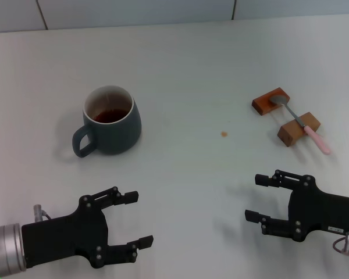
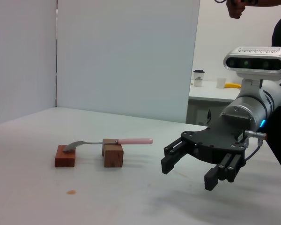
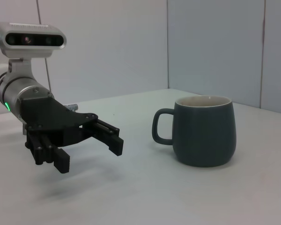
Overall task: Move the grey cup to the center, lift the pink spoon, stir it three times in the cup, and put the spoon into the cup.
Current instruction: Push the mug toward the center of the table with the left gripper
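Here, on the white table (image 1: 180, 64), the grey cup (image 1: 110, 122) stands upright on the left side, well out from the robot, with its loop handle turned toward the near left and dark brown liquid low inside its white interior. Over on the right, at about the same depth, the pink spoon (image 1: 304, 124) lies bridged across two small wooden blocks (image 1: 270, 101): its silver bowl rests on the farther, reddish block and its pale pink handle sticks out past the nearer, lighter block (image 1: 298, 129) toward the near right. Between cup and spoon there is a tiny brownish spot (image 1: 224, 134) on the tabletop, perhaps a drip, though it is too small to be sure. The left gripper (image 1: 135, 220) hovers at the near left, nearer than the cup and well apart from it, its black fingers spread wide and holding nothing; the right wrist view shows the same open claw beside the mug with clear table between them. The right gripper (image 1: 259, 197) sits at the near right, nearer than the blocks and apart from them, fingers likewise parted wide with nothing between them, pointing toward the middle of the table.
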Motion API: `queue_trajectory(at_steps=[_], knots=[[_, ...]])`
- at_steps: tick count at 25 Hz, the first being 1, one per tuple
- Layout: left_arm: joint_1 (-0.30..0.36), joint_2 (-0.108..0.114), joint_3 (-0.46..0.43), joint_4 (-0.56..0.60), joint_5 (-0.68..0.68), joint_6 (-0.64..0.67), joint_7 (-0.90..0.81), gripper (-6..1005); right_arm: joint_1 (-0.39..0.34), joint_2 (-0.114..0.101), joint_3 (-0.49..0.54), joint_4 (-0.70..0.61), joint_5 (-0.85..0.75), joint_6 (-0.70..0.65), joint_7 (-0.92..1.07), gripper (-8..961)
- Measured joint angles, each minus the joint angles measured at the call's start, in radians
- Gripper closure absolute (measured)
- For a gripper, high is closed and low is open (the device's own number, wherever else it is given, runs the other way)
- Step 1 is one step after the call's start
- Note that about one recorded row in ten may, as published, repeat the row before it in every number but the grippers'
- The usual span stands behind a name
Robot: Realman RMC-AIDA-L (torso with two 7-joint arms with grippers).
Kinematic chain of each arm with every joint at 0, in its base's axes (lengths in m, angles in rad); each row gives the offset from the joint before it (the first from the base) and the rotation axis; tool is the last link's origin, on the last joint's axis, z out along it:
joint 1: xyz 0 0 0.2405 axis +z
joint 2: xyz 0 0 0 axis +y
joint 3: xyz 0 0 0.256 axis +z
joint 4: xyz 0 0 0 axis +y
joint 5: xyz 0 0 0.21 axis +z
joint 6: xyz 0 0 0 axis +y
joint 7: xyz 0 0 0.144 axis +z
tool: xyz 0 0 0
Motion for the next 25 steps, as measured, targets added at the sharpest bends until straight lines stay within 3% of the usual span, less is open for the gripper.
queue_trajectory(at_steps=[25], knots=[[-0.012,0.0,0.004,0.007,0.007,-0.021,-0.01,281,0.007,0.002,0.004,0.002,0.008,0.002,0.0,220]])
